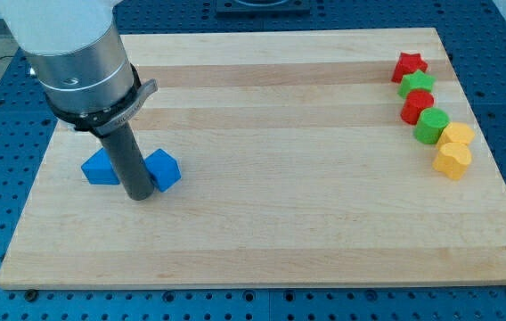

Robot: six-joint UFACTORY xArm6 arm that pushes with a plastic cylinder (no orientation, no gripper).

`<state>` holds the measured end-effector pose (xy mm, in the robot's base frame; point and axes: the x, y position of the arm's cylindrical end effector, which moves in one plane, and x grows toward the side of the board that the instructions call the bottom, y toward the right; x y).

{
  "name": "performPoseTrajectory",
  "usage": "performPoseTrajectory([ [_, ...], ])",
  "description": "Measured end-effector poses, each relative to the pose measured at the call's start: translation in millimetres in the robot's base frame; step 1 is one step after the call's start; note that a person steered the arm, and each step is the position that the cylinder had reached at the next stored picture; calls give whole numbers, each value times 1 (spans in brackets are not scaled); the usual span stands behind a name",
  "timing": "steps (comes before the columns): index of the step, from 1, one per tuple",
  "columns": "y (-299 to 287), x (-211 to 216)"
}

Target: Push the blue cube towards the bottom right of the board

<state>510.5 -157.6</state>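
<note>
Blue cube (163,169) sits left-centre on the wooden board (324,223), touching my tip (141,196) on its right; the tip holds nothing; cube looks light, rigid, slides easily, so push its upper-left face, not a corner.

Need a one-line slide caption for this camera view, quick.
My tip rests between the blue cube and a second blue block; red, green and yellow blocks cluster at the board's top right.
</note>
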Motion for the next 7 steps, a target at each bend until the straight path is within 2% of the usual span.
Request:
performPoseTrajectory([
  [1, 0, -1],
  [2, 9, -20],
  [4, 51, -34],
  [5, 1, -38],
  [6, -1, -67],
  [7, 42, -66],
])
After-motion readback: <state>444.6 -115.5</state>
